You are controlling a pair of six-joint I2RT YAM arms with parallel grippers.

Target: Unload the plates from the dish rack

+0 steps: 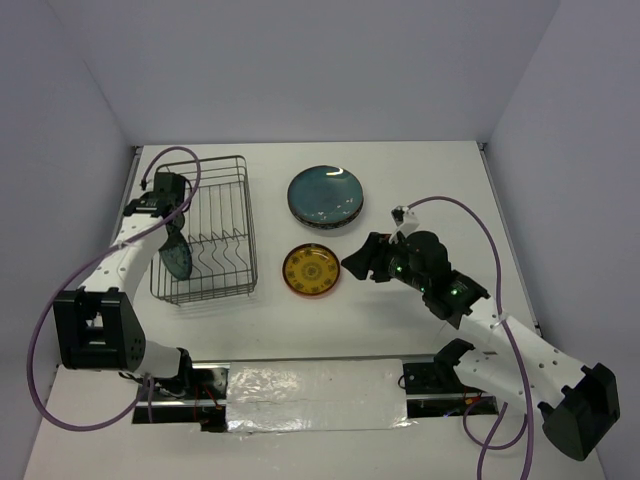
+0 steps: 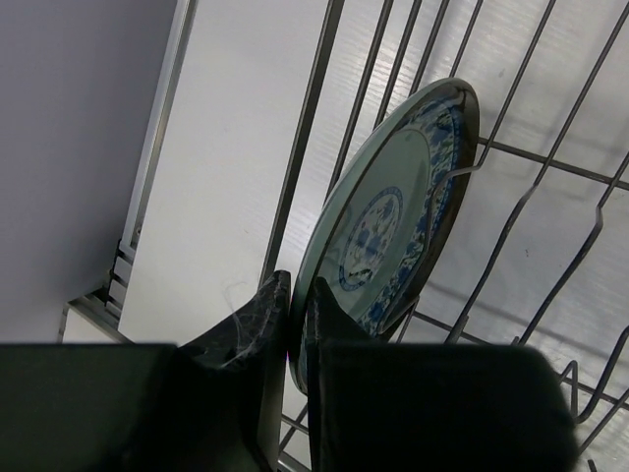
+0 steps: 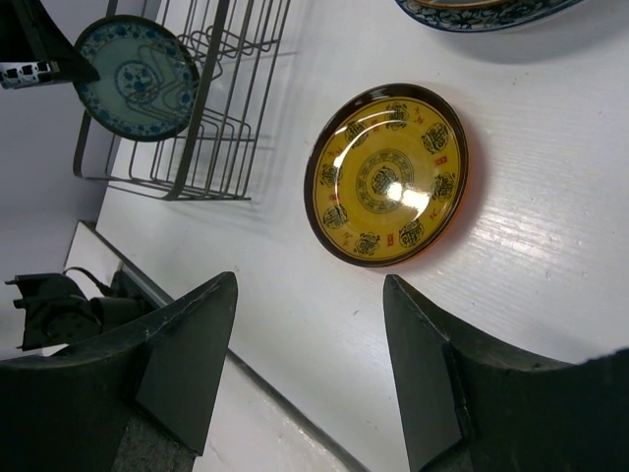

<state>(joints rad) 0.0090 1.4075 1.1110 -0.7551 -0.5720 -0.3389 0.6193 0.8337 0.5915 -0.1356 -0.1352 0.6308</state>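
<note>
A small blue-patterned plate [image 2: 393,216] stands on edge between the wire dividers of the dish rack [image 2: 536,177]. My left gripper [image 2: 298,305] is shut on its near rim, one finger on each face. From above, that plate [image 1: 178,258] sits at the rack's [image 1: 215,215] near left corner under the left gripper [image 1: 174,236]. A stack topped by a dark teal plate [image 1: 325,195] and a small orange plate [image 1: 311,270] lie flat on the table. My right gripper [image 3: 310,295] hangs open and empty just short of the orange plate [image 3: 388,175].
A shiny foil-covered strip [image 1: 315,395] runs along the near edge between the arm bases. White walls close the table on the left, back and right. The rack [image 3: 216,118] stands left of the flat plates, with the teal stack [image 3: 482,12] beyond the orange one.
</note>
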